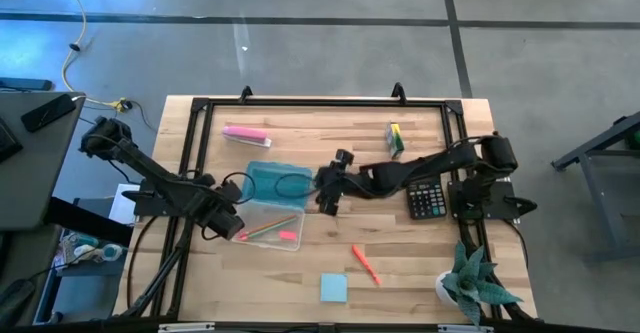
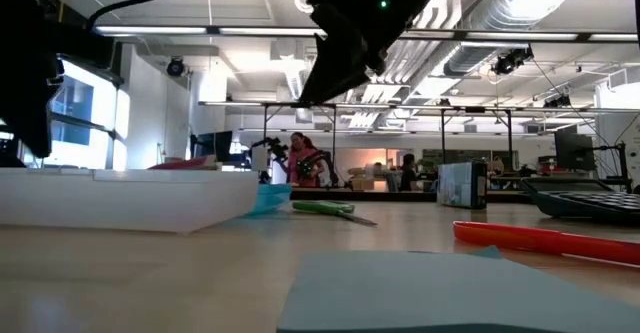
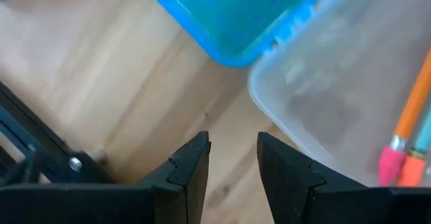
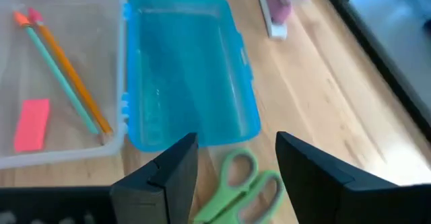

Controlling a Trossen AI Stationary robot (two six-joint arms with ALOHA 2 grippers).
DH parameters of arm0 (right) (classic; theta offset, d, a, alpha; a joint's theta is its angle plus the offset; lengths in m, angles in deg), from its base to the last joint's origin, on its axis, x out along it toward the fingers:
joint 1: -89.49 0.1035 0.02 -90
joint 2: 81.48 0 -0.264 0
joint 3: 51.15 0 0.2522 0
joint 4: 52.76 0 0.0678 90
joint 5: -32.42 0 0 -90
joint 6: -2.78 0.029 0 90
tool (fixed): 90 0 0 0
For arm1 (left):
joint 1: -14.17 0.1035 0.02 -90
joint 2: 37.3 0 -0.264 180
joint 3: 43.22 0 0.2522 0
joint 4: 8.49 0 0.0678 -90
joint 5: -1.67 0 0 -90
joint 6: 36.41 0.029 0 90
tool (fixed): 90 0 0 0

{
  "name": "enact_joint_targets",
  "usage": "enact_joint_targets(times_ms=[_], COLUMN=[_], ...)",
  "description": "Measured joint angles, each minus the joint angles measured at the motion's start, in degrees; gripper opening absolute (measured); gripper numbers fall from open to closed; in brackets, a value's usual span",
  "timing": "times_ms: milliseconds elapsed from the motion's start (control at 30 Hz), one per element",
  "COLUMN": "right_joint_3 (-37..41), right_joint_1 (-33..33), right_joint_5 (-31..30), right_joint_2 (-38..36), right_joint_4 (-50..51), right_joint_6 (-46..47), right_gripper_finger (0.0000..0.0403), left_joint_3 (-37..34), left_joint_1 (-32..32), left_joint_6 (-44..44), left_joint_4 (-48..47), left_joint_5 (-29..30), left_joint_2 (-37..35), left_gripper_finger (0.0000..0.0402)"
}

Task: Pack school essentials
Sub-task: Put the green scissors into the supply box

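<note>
The pencil box lies open at the table's middle. Its blue lid [image 1: 270, 181] [image 4: 185, 69] sits beside the clear tray [image 1: 262, 213] [image 4: 60, 62], which holds two pencils [image 4: 64, 72] and a red eraser [image 4: 32, 124]. Green-handled scissors [image 4: 244, 183] [image 2: 330, 209] lie flat on the table by the lid's edge. My right gripper [image 4: 236, 143] [image 1: 328, 201] hangs open above them, touching nothing. My left gripper [image 3: 234, 143] [image 1: 228, 228] stands by the tray's left corner [image 3: 269, 83], its fingers a little apart over bare wood. An orange-red pen [image 1: 365, 264], a light-blue note pad [image 1: 334, 288] and a green-yellow block [image 1: 396, 139] lie loose on the table.
A pink item [image 1: 246, 133] lies at the far left. A black calculator [image 1: 430, 200] sits under my right arm. A spiky potted plant [image 1: 475, 283] stands at the near right corner. A black frame [image 1: 320, 103] rims the table.
</note>
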Motion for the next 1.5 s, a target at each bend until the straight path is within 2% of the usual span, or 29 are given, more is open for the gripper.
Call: enact_joint_targets(times_ms=[133,267,500,700,867,1000,1133,1367,1500], right_joint_3=[0.0,0.0,0.0,0.0,0.0,0.0,-0.66,-9.92,-13.55], right_joint_1=[-3.43,-5.66,-6.7,-8.83,-10.47,-11.22,-11.5,-11.53,-11.4], right_joint_5=[7.32,12.4,13.17,13.15,11.87,11.62,10.68,5.66,4.87], right_joint_2=[0.0,-0.01,0.28,0.28,0.28,0.28,0.31,0.35,0.31], right_joint_4=[2.04,4.17,11.91,11.44,10.3,8.4,6.4,12.36,15.05], right_joint_6=[5.01,12.91,26.74,32.44,34.53,34.45,30.17,20.87,18.16], right_gripper_finger=[0.019,0.019,0.019,0.019,0.019,0.019,0.019,0.019,0.019], left_joint_3=[0.0,0.0,0.0,0.0,0.0,0.0,0.0,0.0,0.0], left_joint_1=[1.8,4.31,7.9,8.59,8.61,8.61,8.61,8.61,8.61], left_joint_6=[4.31,9.64,16.47,18.82,25.42,34.35,40.62,41.6,41.1], left_joint_4=[0.0,0.75,0.84,1.22,4.59,9.47,12.1,12.55,12.38], left_joint_5=[4.19,5.62,13.79,21.67,25.87,24.3,20.32,12.32,11.63], left_joint_2=[-3.44,-7.99,-16.09,-22.43,-26.19,-27.94,-29.07,-30.45,-30.6], left_gripper_finger=[0.0117,0.0117,0.0117,0.0117,0.0117,0.0117,0.0117,0.0117,0.0117])
